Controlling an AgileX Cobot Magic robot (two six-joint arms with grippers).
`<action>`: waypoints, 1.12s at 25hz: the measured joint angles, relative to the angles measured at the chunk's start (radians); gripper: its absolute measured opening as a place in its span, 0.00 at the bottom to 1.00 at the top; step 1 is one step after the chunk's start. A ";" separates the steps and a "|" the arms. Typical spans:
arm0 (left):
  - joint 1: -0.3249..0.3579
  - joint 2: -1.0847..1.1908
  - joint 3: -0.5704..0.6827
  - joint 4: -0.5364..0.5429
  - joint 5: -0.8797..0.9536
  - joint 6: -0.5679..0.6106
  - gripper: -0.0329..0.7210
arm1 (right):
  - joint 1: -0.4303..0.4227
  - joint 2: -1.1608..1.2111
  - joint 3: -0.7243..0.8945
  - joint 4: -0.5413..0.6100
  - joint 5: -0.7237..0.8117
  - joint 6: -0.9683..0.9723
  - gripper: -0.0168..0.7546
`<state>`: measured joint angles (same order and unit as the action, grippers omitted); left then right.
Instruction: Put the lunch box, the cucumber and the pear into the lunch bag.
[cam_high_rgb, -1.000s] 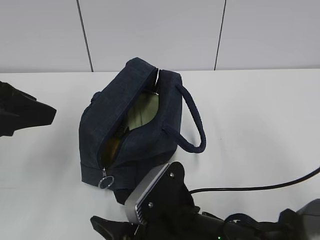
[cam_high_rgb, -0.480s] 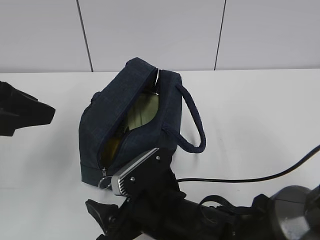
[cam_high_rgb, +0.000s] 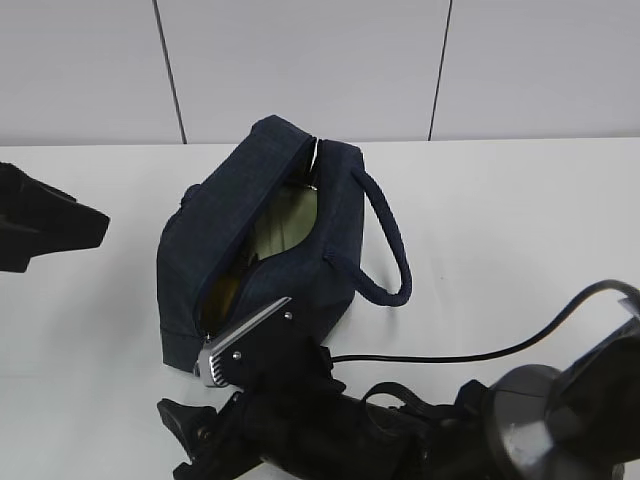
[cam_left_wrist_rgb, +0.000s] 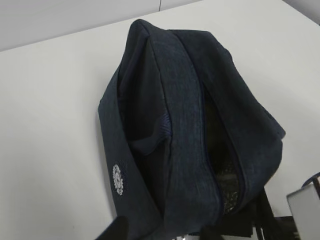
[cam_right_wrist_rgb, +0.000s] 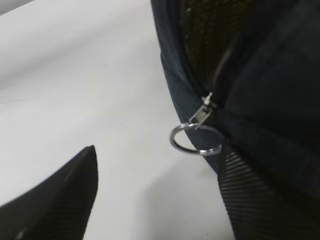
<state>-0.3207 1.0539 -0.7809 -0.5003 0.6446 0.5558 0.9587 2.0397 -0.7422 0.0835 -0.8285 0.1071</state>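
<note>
The navy lunch bag (cam_high_rgb: 262, 245) lies on the white table with its zipper partly undone. Through the slit shows the lunch box's pale green lid (cam_high_rgb: 287, 222), and nearer the front a yellow patch (cam_high_rgb: 226, 290), probably the lining. The cucumber is hidden. My right gripper (cam_right_wrist_rgb: 160, 200) is open at the bag's front corner. The metal ring pull (cam_right_wrist_rgb: 196, 139) hangs just ahead of it, close to the ribbed right finger (cam_right_wrist_rgb: 260, 200). My left gripper (cam_left_wrist_rgb: 162, 232) is partly open, pointing at the bag's side (cam_left_wrist_rgb: 185, 125). In the exterior view it stays apart from the bag, at the left edge (cam_high_rgb: 60, 225).
The bag's loop handle (cam_high_rgb: 392, 245) rests on the table (cam_high_rgb: 520, 220) to the right. A black cable (cam_high_rgb: 430, 355) runs across the table from the right arm (cam_high_rgb: 330, 430), whose wrist camera block (cam_high_rgb: 240, 345) covers the bag's front corner. A grey panelled wall stands behind.
The right arm has moved left and up to the bag's front corner, and its jaws have opened wider. Its camera block now covers the ring pull. The left arm has barely moved.
</note>
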 joint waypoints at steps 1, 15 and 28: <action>0.000 0.000 0.000 0.000 0.000 0.000 0.41 | 0.000 0.002 -0.012 0.000 0.005 0.000 0.78; 0.000 0.000 0.000 0.000 0.000 0.000 0.40 | 0.000 0.025 -0.030 0.037 0.017 0.000 0.78; 0.000 0.000 0.000 0.000 0.000 0.000 0.40 | 0.000 0.025 -0.030 0.051 0.021 -0.046 0.68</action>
<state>-0.3207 1.0539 -0.7809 -0.5003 0.6446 0.5558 0.9587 2.0643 -0.7719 0.1349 -0.8079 0.0615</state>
